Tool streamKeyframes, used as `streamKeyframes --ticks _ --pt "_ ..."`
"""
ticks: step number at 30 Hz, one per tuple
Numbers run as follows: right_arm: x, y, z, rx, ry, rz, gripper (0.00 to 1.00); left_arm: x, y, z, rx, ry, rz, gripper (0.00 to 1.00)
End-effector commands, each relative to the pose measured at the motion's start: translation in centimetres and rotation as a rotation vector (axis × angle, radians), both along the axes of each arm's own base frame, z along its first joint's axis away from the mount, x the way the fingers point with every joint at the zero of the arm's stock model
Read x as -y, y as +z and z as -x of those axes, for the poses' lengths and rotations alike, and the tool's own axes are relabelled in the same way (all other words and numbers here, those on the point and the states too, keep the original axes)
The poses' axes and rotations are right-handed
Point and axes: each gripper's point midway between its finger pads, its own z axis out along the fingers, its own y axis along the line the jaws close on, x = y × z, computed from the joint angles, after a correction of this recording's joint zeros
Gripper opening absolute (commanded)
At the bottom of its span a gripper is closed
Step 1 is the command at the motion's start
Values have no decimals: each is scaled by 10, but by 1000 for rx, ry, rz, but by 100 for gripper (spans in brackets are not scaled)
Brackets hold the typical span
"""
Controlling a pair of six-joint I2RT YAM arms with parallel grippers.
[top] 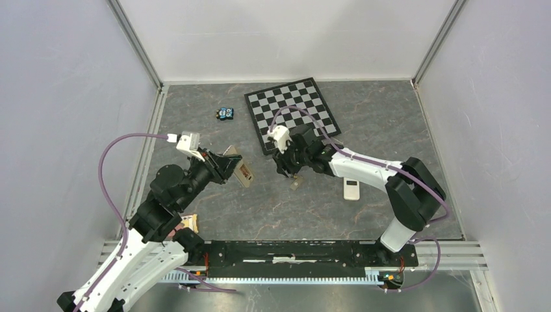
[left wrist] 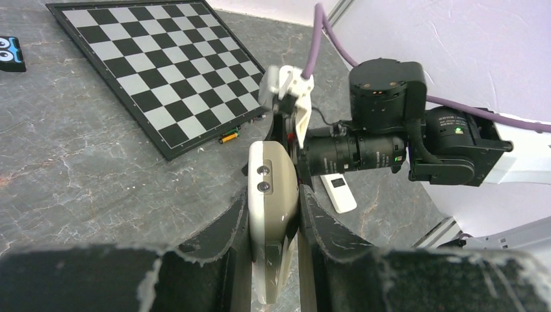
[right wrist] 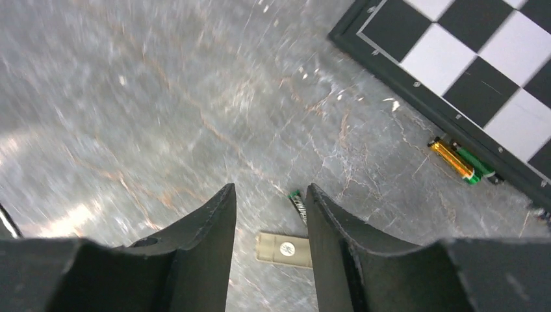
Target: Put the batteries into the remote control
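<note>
1. Chessboard [top: 292, 114]: flat on table [top: 390, 130], far side.
2. L gripper [left wrist: 274, 195]: clamped on remote control [left wrist: 273, 166], held edge-on above table.
3. R gripper [right wrist: 269, 214]: fingers spread, nothing pinched, over bare table.
4. Tan plate [right wrist: 284, 249]: lies below R fingers.
5. Two batteries [right wrist: 455, 159] just beside board edge; third battery [right wrist: 297, 204] next to plate.

My overhead camera looks down on the table [top: 312, 208] from behind its near edge. Left wrist faces the right arm [left wrist: 383, 153] closely. Right wrist, blurred I think, hugs that surface. All share the chessboard [top: 292, 114], upper centre overhead.
</note>
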Motion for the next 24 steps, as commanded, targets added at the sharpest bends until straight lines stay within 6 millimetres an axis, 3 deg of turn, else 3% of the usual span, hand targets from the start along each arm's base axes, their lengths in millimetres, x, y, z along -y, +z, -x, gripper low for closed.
streamKeyframes --ticks 1,5,9,14,24 --pt "-6 19 -18 -181 -475 -215 46 -10 25 0 68 38 19 2" --pt "10 -2 -38 -269 -845 -224 43 -16 13 -3 36 81 13 2" --pt "2 -17 -55 -328 -1028 -295 29 -17 4 -3 4 90 -2 2" --pt "-5 -43 -66 -352 -1088 -268 17 -13 1 0 -15 62 0 2" --pt "29 -65 -50 -332 -1175 -167 13 -10 -4 3 -10 35 -8 2"
